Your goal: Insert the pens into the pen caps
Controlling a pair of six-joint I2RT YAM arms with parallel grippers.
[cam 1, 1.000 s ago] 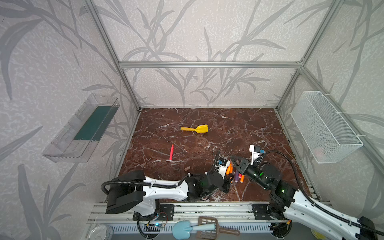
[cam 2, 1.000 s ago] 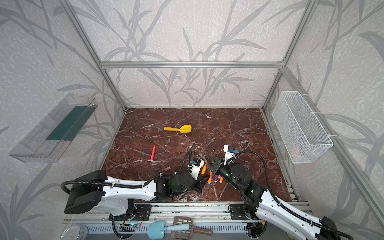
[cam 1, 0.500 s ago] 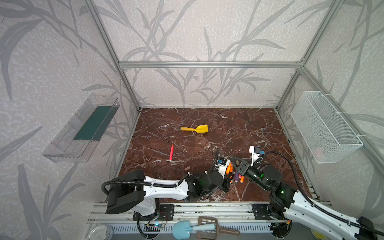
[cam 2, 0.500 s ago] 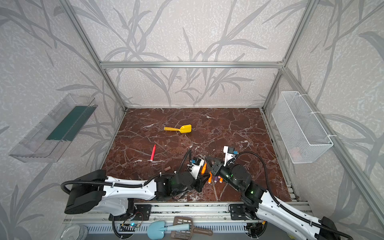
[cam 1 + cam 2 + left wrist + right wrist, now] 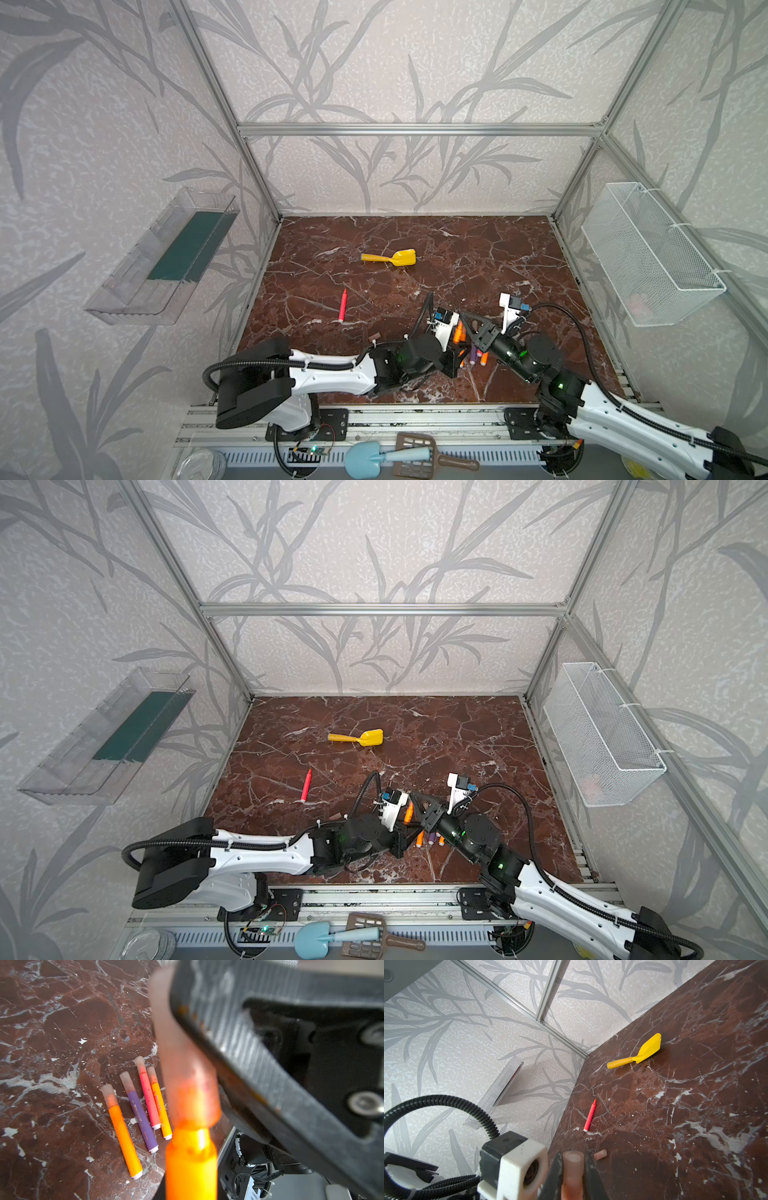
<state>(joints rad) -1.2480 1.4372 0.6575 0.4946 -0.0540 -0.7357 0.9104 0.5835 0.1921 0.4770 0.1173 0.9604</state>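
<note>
Tip of orange pen [image 5: 191, 1167] inside pen cap [image 5: 572, 1169]
Grip: left fingers [image 5: 451, 366] closed on pen, right fingers [image 5: 591, 1180] closed on cap

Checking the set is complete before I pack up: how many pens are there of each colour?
Orange pens: 3
Pink-red pens: 2
Purple pen: 1
Total: 6

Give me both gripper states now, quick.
Left gripper: closed, holding an orange pen.
Right gripper: closed, holding a pen cap.
</note>
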